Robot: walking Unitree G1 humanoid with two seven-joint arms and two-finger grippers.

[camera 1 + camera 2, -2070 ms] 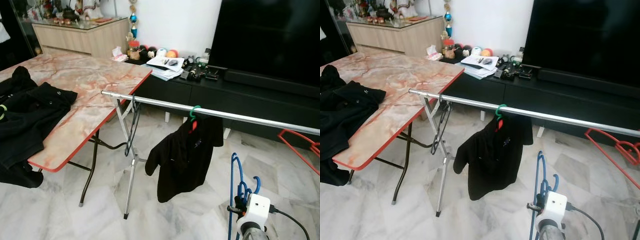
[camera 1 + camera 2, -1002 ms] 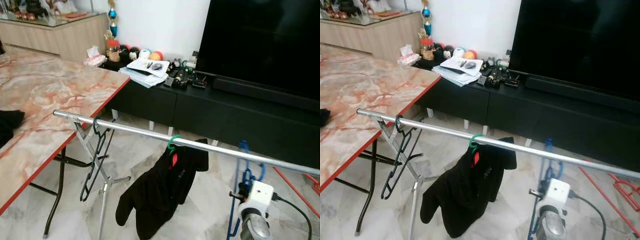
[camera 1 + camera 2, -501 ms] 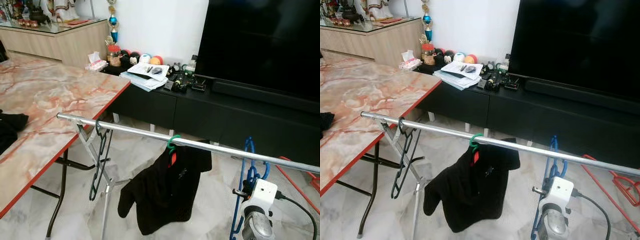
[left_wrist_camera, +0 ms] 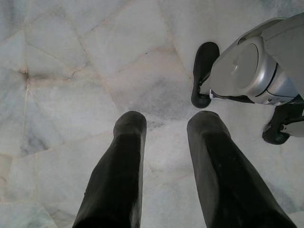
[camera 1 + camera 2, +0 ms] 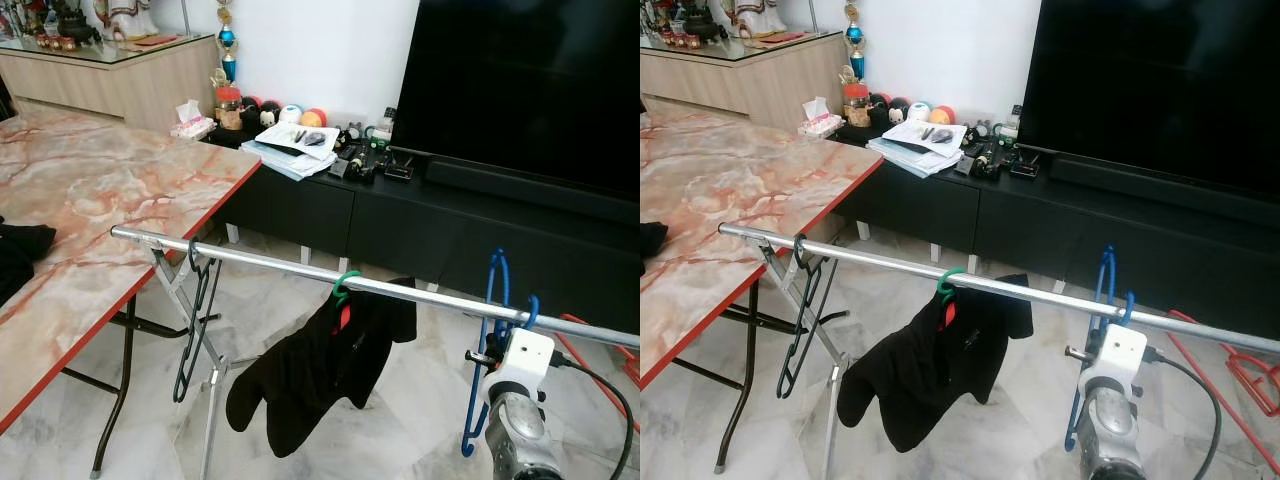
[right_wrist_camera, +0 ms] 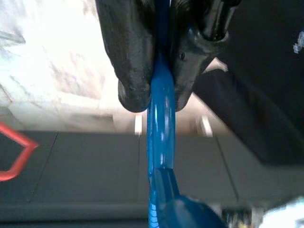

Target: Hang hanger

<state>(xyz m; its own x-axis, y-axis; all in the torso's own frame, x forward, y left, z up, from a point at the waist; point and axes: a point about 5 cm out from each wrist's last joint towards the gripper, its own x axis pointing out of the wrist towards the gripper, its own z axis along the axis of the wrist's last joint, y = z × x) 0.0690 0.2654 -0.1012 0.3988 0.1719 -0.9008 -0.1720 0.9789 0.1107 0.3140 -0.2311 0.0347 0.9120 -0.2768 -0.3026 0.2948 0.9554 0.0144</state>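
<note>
Right tool, clenched on a blue hanger, lifts its hook beside the rail; hooking over comes next.

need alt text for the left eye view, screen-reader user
The right claw holds a blue hanger up against a silver rail that crosses the room. A black garment on a green hanger and an empty dark hanger already hang there. A marble-pattern table stands at left, a large black TV behind.
</note>
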